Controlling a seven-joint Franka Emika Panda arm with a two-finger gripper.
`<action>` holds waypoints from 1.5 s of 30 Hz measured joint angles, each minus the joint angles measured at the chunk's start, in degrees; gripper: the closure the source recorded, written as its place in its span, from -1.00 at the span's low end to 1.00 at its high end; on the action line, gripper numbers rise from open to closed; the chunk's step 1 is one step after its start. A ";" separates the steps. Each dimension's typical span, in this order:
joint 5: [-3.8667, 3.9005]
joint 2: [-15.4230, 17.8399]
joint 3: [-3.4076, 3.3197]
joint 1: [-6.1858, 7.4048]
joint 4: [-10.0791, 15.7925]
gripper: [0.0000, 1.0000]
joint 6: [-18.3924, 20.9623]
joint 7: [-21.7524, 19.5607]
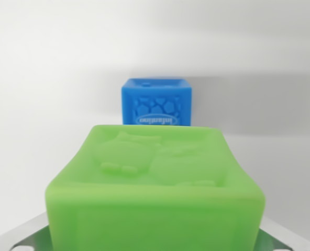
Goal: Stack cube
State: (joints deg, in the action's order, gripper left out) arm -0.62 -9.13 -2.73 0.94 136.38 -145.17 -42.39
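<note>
Soft embossed green cube (155, 193) fills foreground; matte blue cube (155, 102) sits behind.

A plain white surface (34, 130) fills most of the upper half of the frame, smooth and matte, with no marks or edges that can be made out. Across the upper right of the frame lies a broad, soft grey shadow (259, 99), running as a horizontal band from the middle toward the right edge. The upper left of the frame is the brightest part, an even, unshaded white.
</note>
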 joint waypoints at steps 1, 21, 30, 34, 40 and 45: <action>-0.01 -0.32 0.00 0.00 0.06 1.00 -0.41 0.03; -0.58 -7.14 0.09 0.00 0.21 1.00 -7.35 0.46; -0.84 -9.46 0.21 -0.07 0.08 1.00 -9.49 0.66; -0.92 -10.18 0.26 -0.10 -0.01 1.00 -10.20 0.70; -0.98 -11.10 0.33 -0.15 -0.12 1.00 -11.01 0.77; -1.00 -11.67 0.37 -0.17 -0.24 1.00 -11.40 0.80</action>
State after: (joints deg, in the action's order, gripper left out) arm -1.63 -20.80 -2.36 0.77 136.14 -156.57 -41.60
